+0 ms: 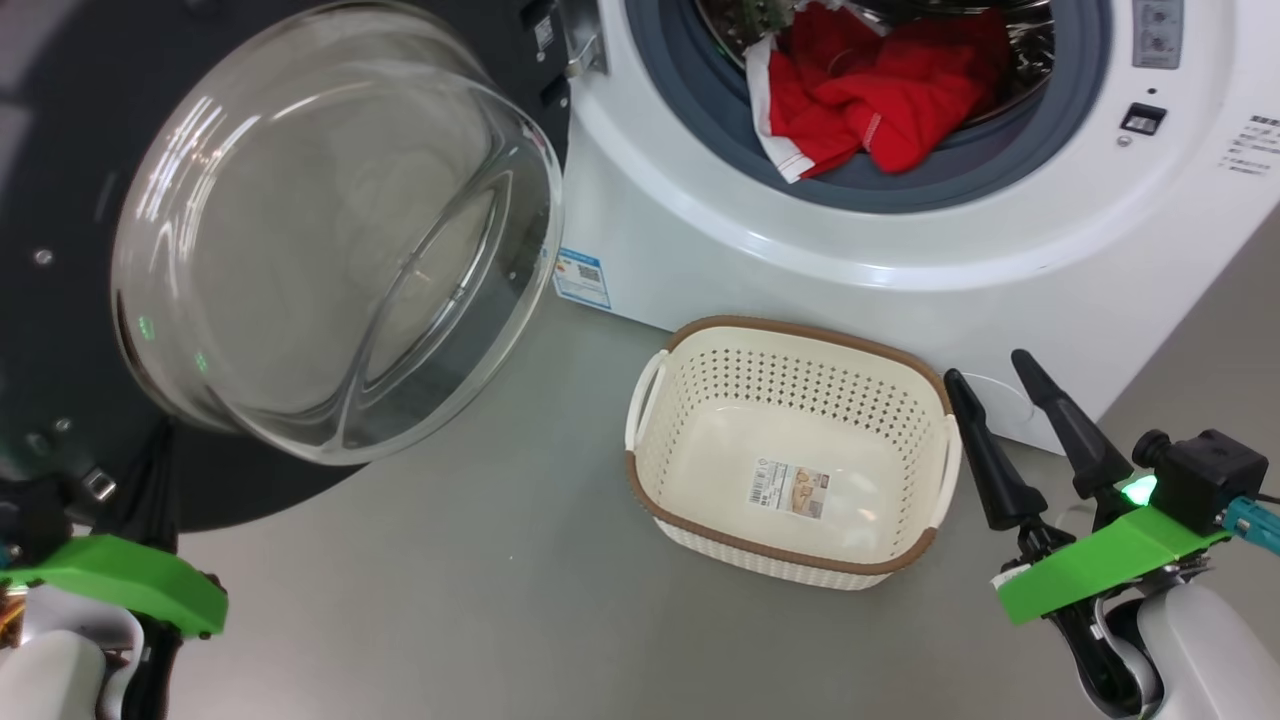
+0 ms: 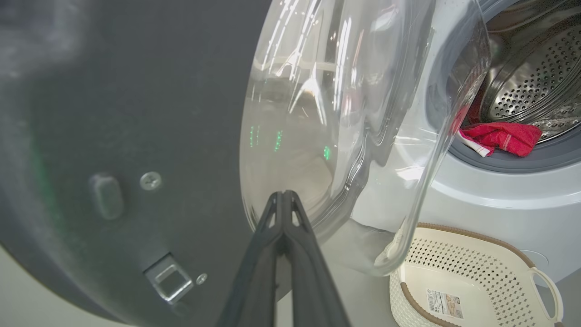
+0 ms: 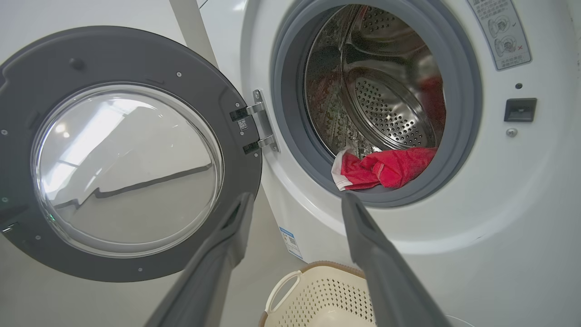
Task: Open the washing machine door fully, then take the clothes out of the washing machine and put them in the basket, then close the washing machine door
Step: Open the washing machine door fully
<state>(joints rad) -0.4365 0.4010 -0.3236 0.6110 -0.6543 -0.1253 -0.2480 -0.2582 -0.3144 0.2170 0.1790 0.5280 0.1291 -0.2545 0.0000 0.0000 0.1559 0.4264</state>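
Note:
The washing machine door (image 1: 60, 330) (image 3: 131, 154) stands swung wide to the left, its clear glass bowl (image 1: 330, 230) (image 2: 345, 118) bulging out. The white washing machine (image 1: 760, 250) (image 3: 513, 190) shows its open drum with red clothes (image 1: 880, 95) (image 2: 501, 136) (image 3: 386, 168) lying over the grey gasket. The basket (image 1: 940, 385) (image 2: 476, 238) (image 3: 299, 277) sits empty on the floor in front of the machine. My left gripper (image 2: 283, 195) is shut, its tips right at the door's inner face by the glass. My right gripper (image 1: 985, 365) (image 3: 295, 197) is open beside the basket's right end, holding nothing.
The grey floor (image 1: 480, 580) spreads around the basket. A metal latch (image 2: 168, 277) sticks out of the door's inner face near my left fingers. The door hinge (image 3: 261, 122) joins door and machine. A blue label (image 1: 582, 278) is on the machine's front.

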